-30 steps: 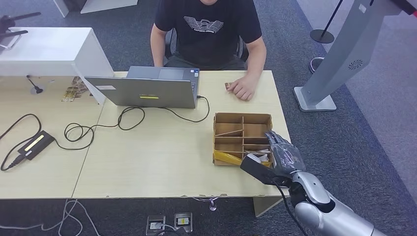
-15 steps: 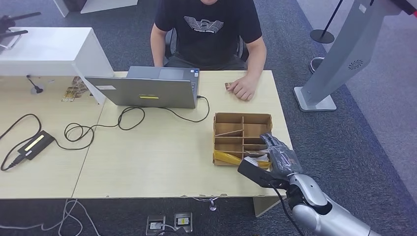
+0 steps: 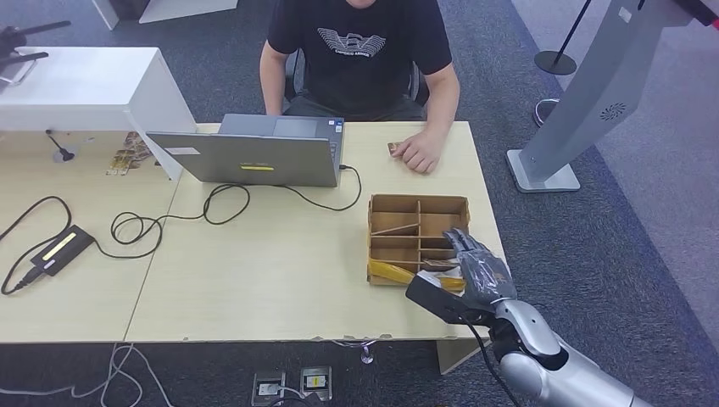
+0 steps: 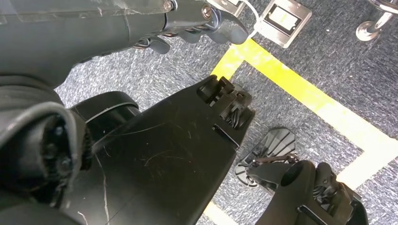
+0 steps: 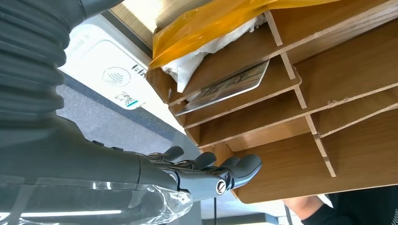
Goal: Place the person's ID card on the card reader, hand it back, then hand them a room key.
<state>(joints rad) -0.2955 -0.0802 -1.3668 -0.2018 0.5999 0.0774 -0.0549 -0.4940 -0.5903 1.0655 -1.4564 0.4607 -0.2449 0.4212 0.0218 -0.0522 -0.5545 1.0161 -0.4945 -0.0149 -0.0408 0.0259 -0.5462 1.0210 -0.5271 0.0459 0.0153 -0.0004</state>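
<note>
My right hand (image 3: 476, 270) hovers over the near right corner of the cardboard divider box (image 3: 415, 206), fingers stretched out and holding nothing. In the right wrist view the fingers (image 5: 213, 169) lie alongside the box's outer wall (image 5: 281, 168). A grey card (image 5: 225, 86) stands tilted in one compartment, next to a yellow bag (image 5: 220, 18) with white stuffing. The white card reader (image 5: 105, 70) sits just beside the box. Across the table the person's hand (image 3: 420, 154) rests on a small card (image 3: 392, 148). My left hand (image 4: 197, 21) hangs over the floor, holding nothing.
A grey laptop (image 3: 254, 157) stands open in front of the person, its cable (image 3: 220, 203) looping across the table. A black device (image 3: 59, 248) with a cord lies at the far left. A white cabinet (image 3: 93, 89) and a grey stand (image 3: 576, 110) flank the table.
My right hand has slid slightly left and toward the table's near edge, with the white stuffing beside it still showing. The person has not moved.
</note>
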